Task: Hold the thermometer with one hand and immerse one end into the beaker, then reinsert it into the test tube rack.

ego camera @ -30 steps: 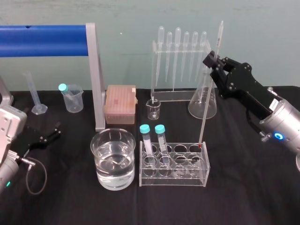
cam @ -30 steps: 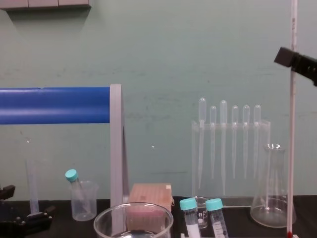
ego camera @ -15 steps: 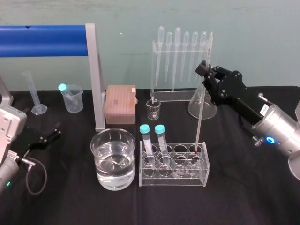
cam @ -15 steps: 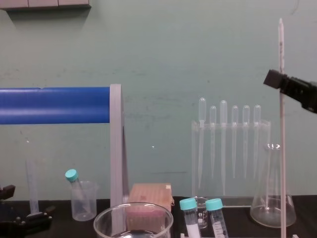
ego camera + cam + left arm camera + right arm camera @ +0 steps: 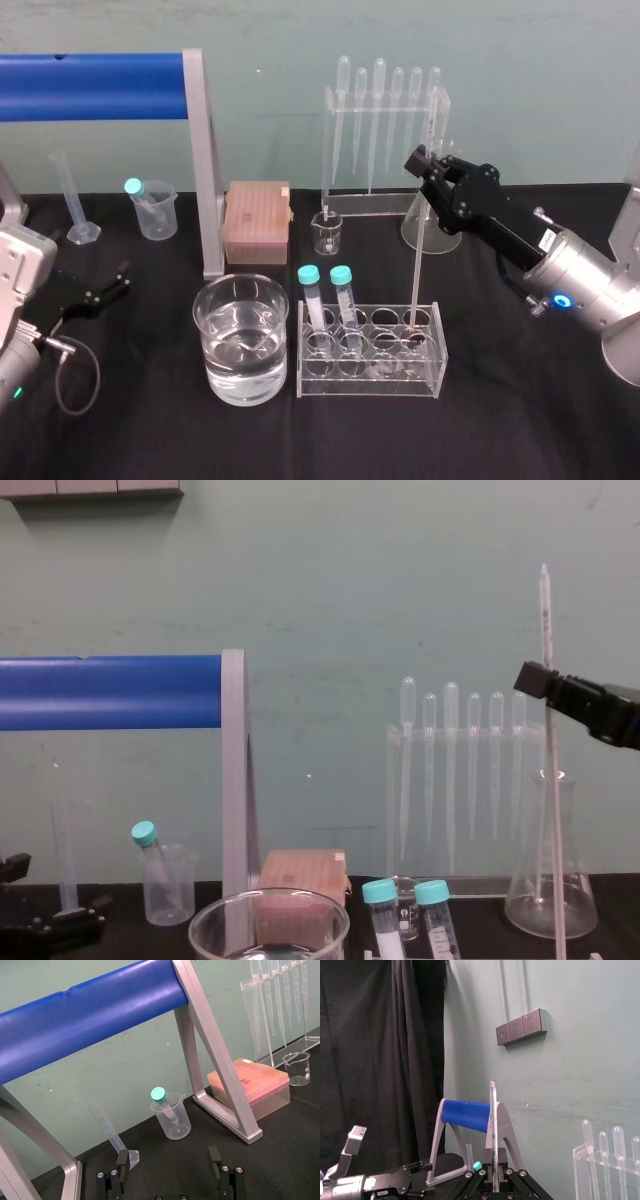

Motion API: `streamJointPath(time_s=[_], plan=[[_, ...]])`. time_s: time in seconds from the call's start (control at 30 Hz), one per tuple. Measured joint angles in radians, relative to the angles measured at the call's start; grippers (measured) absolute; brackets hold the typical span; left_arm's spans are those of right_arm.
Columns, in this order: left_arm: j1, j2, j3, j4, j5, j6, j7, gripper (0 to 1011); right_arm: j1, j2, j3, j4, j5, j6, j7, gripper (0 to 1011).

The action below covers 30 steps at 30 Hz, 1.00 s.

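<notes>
Clamping the thermometer (image 5: 418,255) high up, the right hand (image 5: 418,160) holds it in the test tube rack (image 5: 370,386); left hand (image 5: 95,292) lies open, lower left.

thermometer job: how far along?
Looks nearly done. The right pincer is shut on the thermometer, whose lower end is inside a back-row hole of the test tube rack. The beaker holds water, but the dip can't be confirmed. Remaining: release and withdraw. The left pincer is parked, open.
</notes>
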Motion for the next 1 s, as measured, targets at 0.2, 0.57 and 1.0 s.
streamJointPath(time_s=[0.2,0.57,1.0], plan=[[0.0,0.0,0.0,0.0,0.0,0.0,0.0,1008,0.004,0.0,-0.01,0.014,0.002,0.016,0.003,56],[0.0,0.0,0.0,0.0,0.0,0.0,0.0,1008,0.001,0.007,-0.024,0.025,0.007,0.046,-0.001,56],[0.0,0.0,0.0,0.0,0.0,0.0,0.0,1008,0.005,0.009,-0.033,0.037,0.007,0.058,-0.014,56]])
